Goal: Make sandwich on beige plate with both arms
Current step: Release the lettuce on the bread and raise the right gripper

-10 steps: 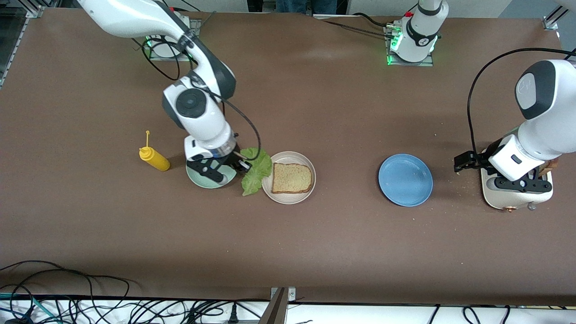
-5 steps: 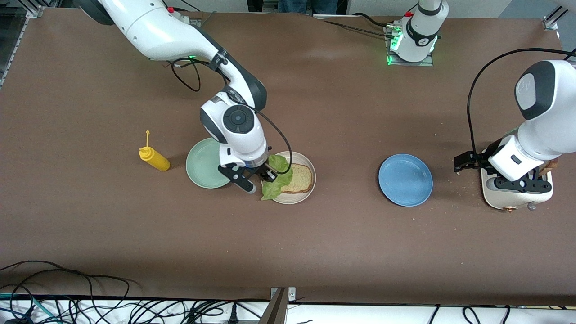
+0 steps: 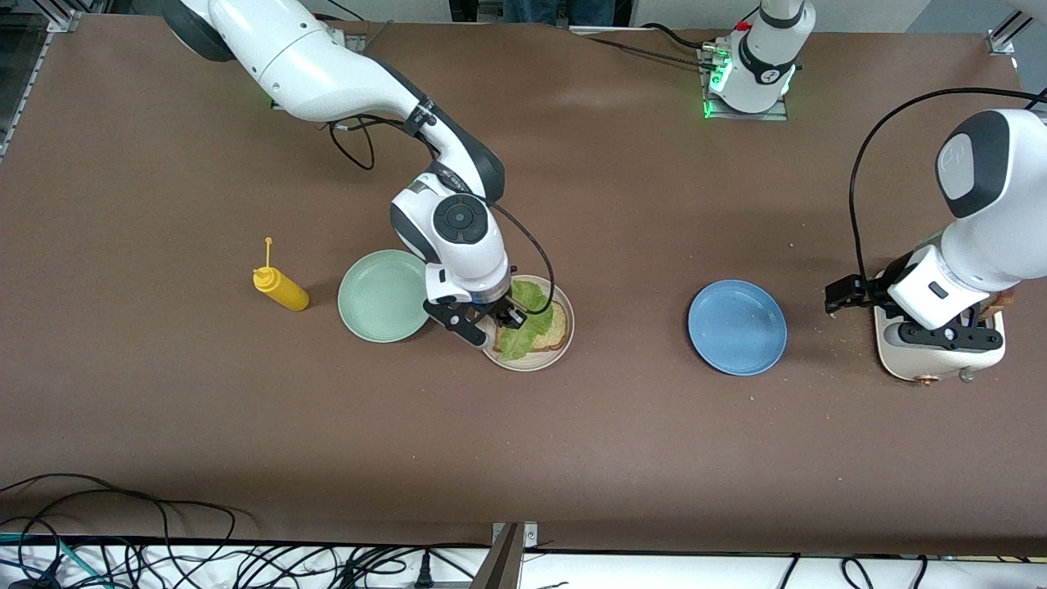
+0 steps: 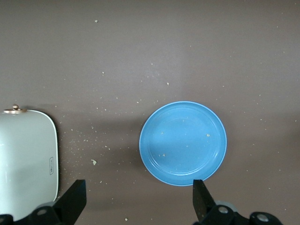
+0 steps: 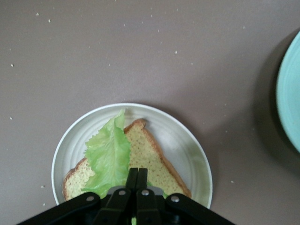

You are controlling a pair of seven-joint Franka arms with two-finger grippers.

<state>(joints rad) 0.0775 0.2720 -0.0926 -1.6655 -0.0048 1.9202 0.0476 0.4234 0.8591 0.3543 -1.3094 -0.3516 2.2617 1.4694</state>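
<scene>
Right end effector (image 3: pixel 501 317) over the beige plate (image 3: pixel 564 325), fingers pressed together on one end of the lettuce (image 3: pixel 527 321). The leaf drapes across the bread slice (image 3: pixel 552 327) lying on that plate; in the right wrist view the fingers (image 5: pixel 136 185) meet at the leaf's lower end, and leaf (image 5: pixel 108 157), slice (image 5: pixel 147 161) and plate (image 5: pixel 185 150) are all cut off by the frame edge and the end effector's body. In the front view the right arm's wrist hides the plate's edge toward the green plate (image 3: pixel 380 296), which lies just beside it, toward the right arm's end of the worktop (image 3: pixel 572 442). A yellow squeeze bottle (image 3: pixel 280 288) lies farther toward that end.

Left end effector (image 3: pixel 847 294) waits above the worktop between the blue plate (image 3: pixel 736 327) and the white toaster (image 3: pixel 936 360), fingers spread wide; the left wrist view shows only the two fingertips (image 4: pixel 75 199), with the blue plate (image 4: pixel 183 143) and part of the toaster (image 4: pixel 26 159) below, amid scattered crumbs. The left arm covers most of the toaster's top in the front view; a brown edge beside it is too hidden to identify.
</scene>
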